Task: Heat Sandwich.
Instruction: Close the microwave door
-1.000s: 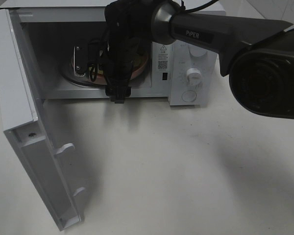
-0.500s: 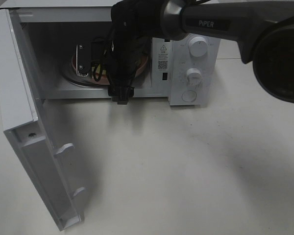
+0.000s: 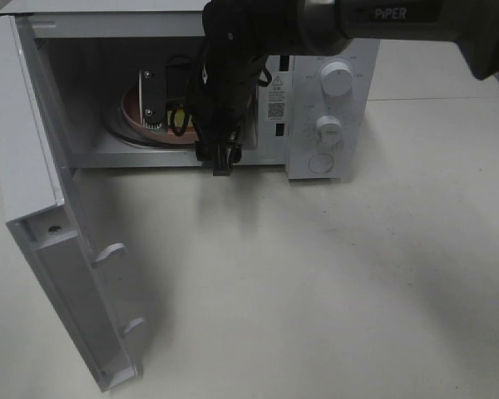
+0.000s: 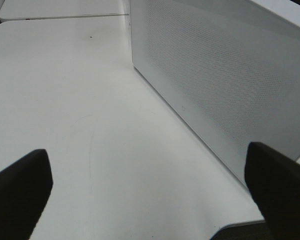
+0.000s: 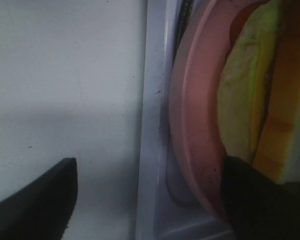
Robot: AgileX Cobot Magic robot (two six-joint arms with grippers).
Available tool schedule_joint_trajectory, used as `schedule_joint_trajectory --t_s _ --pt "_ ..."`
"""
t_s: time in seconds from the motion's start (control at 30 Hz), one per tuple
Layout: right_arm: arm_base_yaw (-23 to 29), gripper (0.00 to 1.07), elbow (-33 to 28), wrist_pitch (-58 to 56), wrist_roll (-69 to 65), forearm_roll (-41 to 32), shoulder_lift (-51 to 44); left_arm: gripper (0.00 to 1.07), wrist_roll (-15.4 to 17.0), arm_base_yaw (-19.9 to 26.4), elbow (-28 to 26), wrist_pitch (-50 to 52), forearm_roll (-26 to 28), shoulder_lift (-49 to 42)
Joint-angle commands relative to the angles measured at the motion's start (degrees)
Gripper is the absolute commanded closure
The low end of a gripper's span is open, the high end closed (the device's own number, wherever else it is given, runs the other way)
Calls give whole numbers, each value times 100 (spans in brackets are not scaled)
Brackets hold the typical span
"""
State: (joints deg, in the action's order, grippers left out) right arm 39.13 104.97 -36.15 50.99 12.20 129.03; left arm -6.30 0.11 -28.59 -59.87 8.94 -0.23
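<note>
Right gripper point(image 5: 147, 167), inside the open microwave point(image 3: 333, 83) at upper centre: I hold its jaws spread astride the pink plate point(image 5: 192, 125) rim, so the sandwich point(image 5: 250, 100) rests free inside. Left gripper point(image 4: 147, 155) is spread, empty, parked clear.

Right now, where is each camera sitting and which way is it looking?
Exterior high: mounted high, looking down at the table and open microwave; the right arm reaches inside.
Left wrist: on the left arm, facing the open microwave door's dotted outer face; two dark open jaws show.
Right wrist: on the right arm, facing the pink plate and sandwich; open jaws show.
Shared: the high and right wrist views both show the plate inside the microwave.
</note>
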Motion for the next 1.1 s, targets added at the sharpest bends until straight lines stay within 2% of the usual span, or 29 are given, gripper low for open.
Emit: schedule_joint_trajectory --t_s 0.03,0.1,0.2,0.23,0.3,0.5,0.8,1.1 --pt "40 31 -384 384 -29 86 -309 5 34 -29 17 34 -17 -132" --pt "40 31 -842 819 -29 97 -561 5 34 -29 17 34 -17 -132" --pt "40 31 -1169 1175 -29 103 -762 5 34 -29 17 34 -17 -132" --pt "40 31 -1518 1490 -29 103 -968 5 34 -29 17 34 -17 -132" --pt "40 31 -1662 1604 -29 103 -1049 5 34 -29 17 34 -17 -132" --pt "40 31 -2681 2051 -29 103 -1662 5 34 -29 17 34 -17 -132" --pt "40 31 -3718 2424 -29 103 -2435 5 34 -29 17 34 -17 -132" --pt "40 31 -4440 2389 -504 40 -3146 5 34 -29 17 34 -17 -132"
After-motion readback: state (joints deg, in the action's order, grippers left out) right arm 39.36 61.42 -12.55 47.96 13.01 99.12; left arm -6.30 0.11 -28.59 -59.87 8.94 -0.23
